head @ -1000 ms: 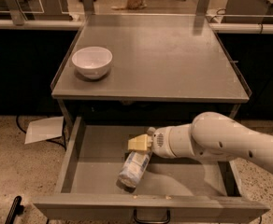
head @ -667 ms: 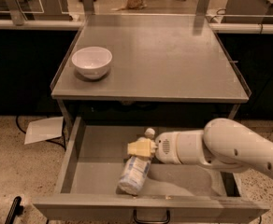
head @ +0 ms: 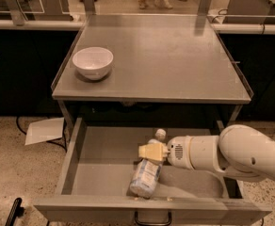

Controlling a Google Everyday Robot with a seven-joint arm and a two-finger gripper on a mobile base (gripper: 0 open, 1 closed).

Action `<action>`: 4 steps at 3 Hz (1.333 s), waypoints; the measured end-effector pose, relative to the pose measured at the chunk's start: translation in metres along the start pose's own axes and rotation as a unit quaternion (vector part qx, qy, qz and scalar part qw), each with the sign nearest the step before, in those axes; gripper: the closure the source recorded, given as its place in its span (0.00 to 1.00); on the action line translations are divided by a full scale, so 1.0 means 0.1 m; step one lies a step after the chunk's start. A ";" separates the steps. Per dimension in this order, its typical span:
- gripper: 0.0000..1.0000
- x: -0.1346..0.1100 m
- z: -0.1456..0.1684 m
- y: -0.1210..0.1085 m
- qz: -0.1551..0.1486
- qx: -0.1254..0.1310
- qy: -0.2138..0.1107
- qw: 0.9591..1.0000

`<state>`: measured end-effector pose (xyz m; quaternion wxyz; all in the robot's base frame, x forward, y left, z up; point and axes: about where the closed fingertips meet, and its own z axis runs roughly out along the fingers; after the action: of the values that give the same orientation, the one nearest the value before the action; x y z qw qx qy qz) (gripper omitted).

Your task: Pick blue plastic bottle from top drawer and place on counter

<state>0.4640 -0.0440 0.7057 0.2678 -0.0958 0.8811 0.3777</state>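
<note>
Your gripper (head: pixel 152 152) sits at the neck end of the bottle (head: pixel 146 175), which lies lengthwise in the drawer (head: pixel 100 168), cap toward the drawer's back, base near its front; it grips the bottle.

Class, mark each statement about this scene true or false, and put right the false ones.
1. The blue plastic bottle lies on its side in the top drawer. True.
2. The white bowl stands in the drawer. False: it stands on the counter.
3. The gripper is at the bottle, near its cap end. True.
4. The drawer is shut. False: it is pulled open.
5. The bottle's cap points to the drawer's front. False: it points to the back.
</note>
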 end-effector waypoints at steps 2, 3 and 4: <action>1.00 -0.33 -0.27 0.42 -0.059 0.000 -0.028 0.998; 1.00 -0.68 -0.67 0.81 -0.116 0.031 -0.064 0.991; 1.00 -1.08 -1.13 1.24 -0.170 0.066 -0.107 0.977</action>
<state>0.4637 -0.0423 0.9053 0.4267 -0.1850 0.8411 0.2761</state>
